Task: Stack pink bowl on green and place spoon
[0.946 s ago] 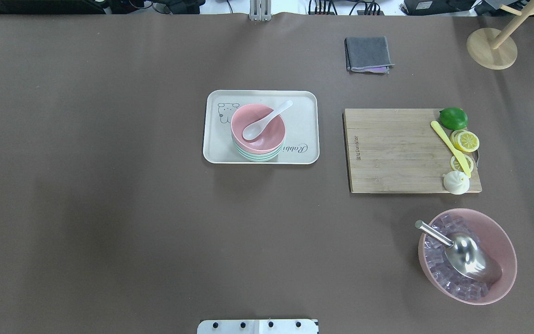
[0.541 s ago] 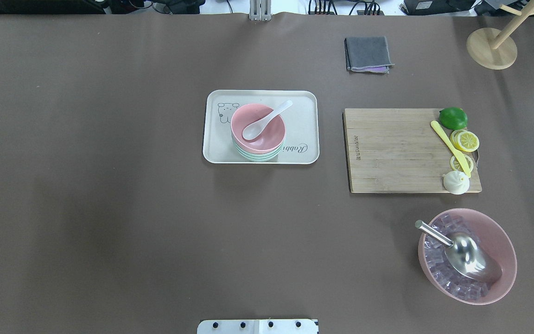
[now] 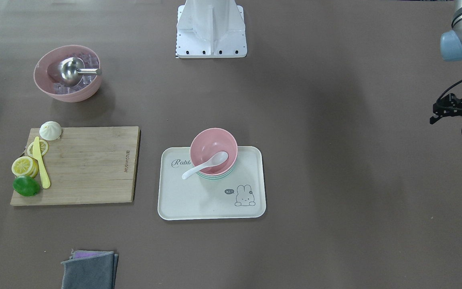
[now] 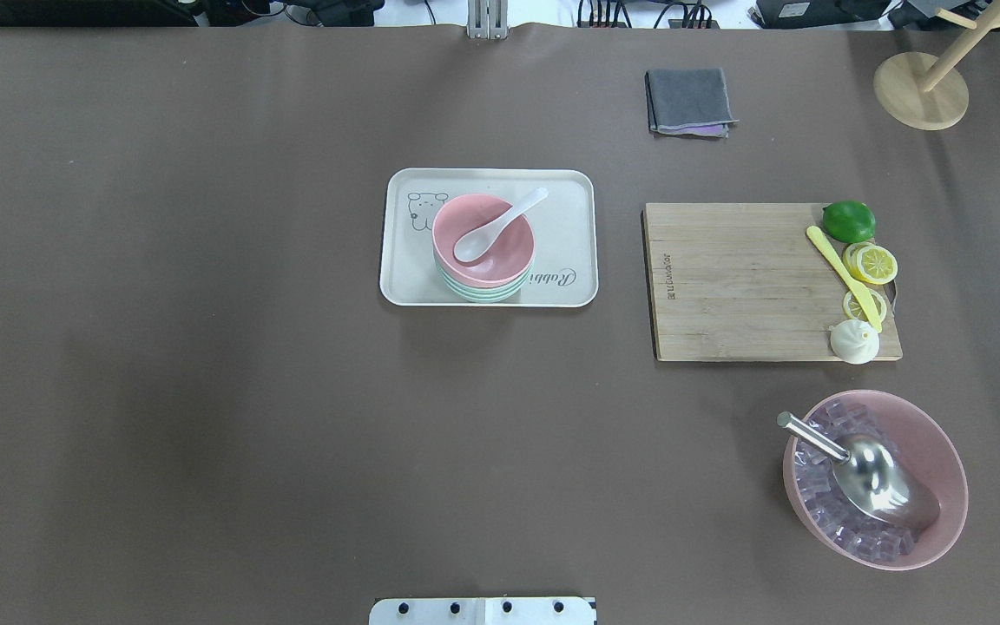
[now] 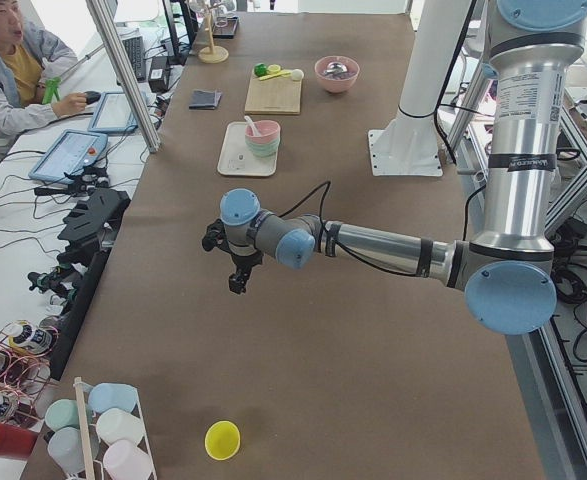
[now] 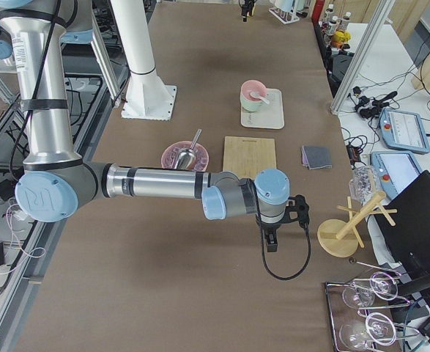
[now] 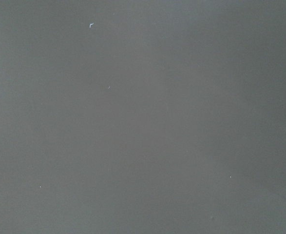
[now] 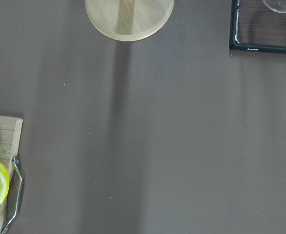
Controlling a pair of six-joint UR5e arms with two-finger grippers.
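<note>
- Two bowls sat nested near the middle of the cream tray (image 4: 409,282). The pink bowl (image 4: 510,259) was inside the green bowl (image 4: 481,293), and only the rim of the green one showed below it.
- One white spoon (image 4: 500,224) lay in the pink bowl, scoop end down inside it. Its handle leaned over the rim toward the far-right corner of the tray in the overhead view.
- The left gripper (image 5: 235,282) hung over bare brown table (image 4: 205,391) well to the robot's left of the tray and touched nothing. Its fingers were spread.
- The right gripper (image 6: 270,236) hung over the table's far right end, near the wooden stand (image 4: 921,91) and well apart from the tray. It appeared only in the side view, and its fingers were spread.
- To the right of the tray lay a wooden cutting board (image 4: 743,278). Along its right edge were a lime (image 4: 849,221), lemon slices (image 4: 873,263), a yellow knife (image 4: 838,269) and a white bun (image 4: 854,341).
- Nearer the robot stood a large pink bowl (image 4: 943,451) of ice cubes (image 4: 821,503) with a metal scoop (image 4: 886,486) resting in it.
- Beyond the board lay a folded grey cloth (image 4: 689,100).
</note>
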